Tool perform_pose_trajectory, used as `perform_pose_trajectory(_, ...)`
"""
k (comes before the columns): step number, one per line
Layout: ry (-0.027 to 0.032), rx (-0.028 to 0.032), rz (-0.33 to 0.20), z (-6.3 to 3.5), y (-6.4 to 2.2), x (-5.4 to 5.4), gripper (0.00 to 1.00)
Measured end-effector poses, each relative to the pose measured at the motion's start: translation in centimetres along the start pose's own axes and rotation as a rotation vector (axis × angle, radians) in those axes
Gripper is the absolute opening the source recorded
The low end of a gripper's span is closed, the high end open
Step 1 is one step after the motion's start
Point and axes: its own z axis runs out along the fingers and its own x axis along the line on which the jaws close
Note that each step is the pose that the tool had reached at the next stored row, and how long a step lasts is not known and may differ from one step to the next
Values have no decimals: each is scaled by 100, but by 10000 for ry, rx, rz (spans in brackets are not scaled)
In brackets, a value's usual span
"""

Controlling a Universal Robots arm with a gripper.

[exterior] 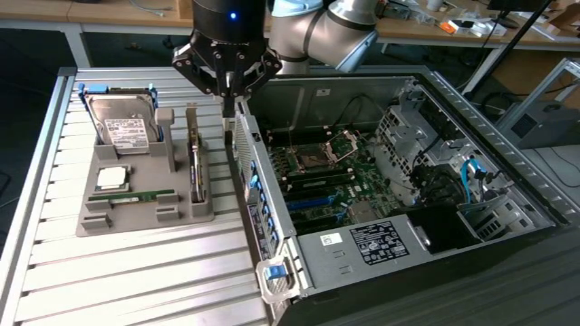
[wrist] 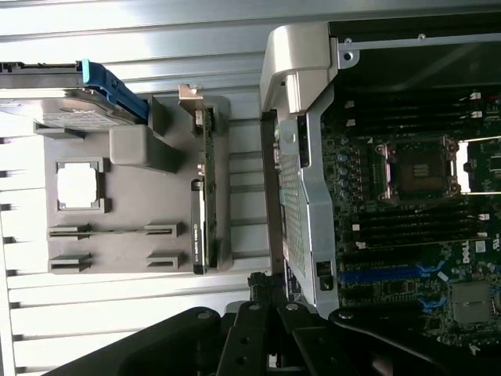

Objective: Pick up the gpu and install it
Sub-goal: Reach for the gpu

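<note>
**GPU not yet lifted – the install has not begun**

The gpu (exterior: 195, 170) stands on its long edge in a slot of the grey holder tray (exterior: 136, 221), with its silvery bracket at the far end and its black cooler block toward the near end. In the wrist view the gpu (wrist: 202, 205) is seated squarely in that slot, and nothing is touching it. Beside it in the same tray are the hard drive (exterior: 122, 125), a square processor chip (exterior: 113, 176) and the narrow memory stick (exterior: 132, 197), each in its own recess.

To the exterior view's right of the tray the computer case (exterior: 299, 255) lies open, its motherboard (exterior: 327, 176) exposed. No card sits in the blue expansion slot (exterior: 313, 202) or in the dark slots around it, so judging from here the destination is free and waiting.

The gripper (exterior: 232, 95) hangs over the far corner of the case's near wall, just beside the tray and above the card's bracket end – near it, but clearly apart. Its jaws are clenched together with nothing between them. The wrist view shows the gripper (wrist: 262, 286) just as empty.

So neither the pick-up nor the install is done, and the whole job is left to do.
</note>
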Motion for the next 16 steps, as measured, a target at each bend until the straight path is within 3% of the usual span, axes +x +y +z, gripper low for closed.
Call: perform_pose_trajectory(16, 0, 0, 0, -2, -5, 68, 11)
